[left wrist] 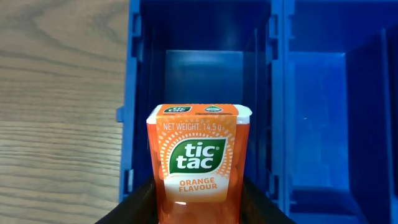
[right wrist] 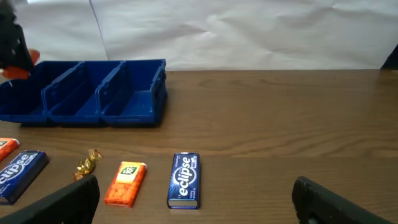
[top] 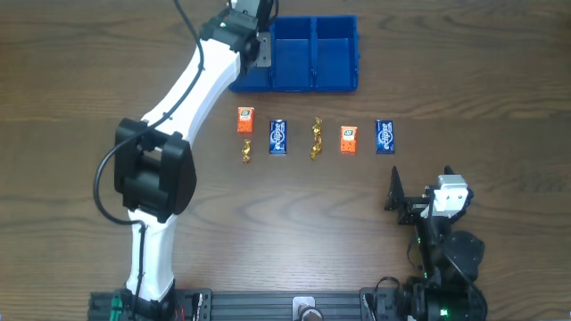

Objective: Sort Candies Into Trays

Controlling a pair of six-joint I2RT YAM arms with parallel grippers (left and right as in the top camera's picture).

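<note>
An orange mint box (left wrist: 200, 162) is upright in my left gripper (left wrist: 199, 202), which is shut on it just above the leftmost compartment (left wrist: 199, 68) of the blue three-bin tray (top: 314, 55). In the top view the left gripper (top: 257, 36) is over the tray's left end. On the table lie two more orange boxes (top: 245, 119) (top: 348, 139), two blue gum boxes (top: 278, 136) (top: 385, 136) and gold-wrapped candies (top: 247, 152) (top: 316, 141). My right gripper (top: 393, 189) rests open near the table's front right, nothing between its fingers (right wrist: 68, 199).
The tray's middle (top: 314, 49) and right (top: 339, 49) bins look bare inside. In the right wrist view the candy row lies in front: blue box (right wrist: 184, 180), orange box (right wrist: 125, 183), gold candy (right wrist: 87, 165). Bare wood surrounds the row.
</note>
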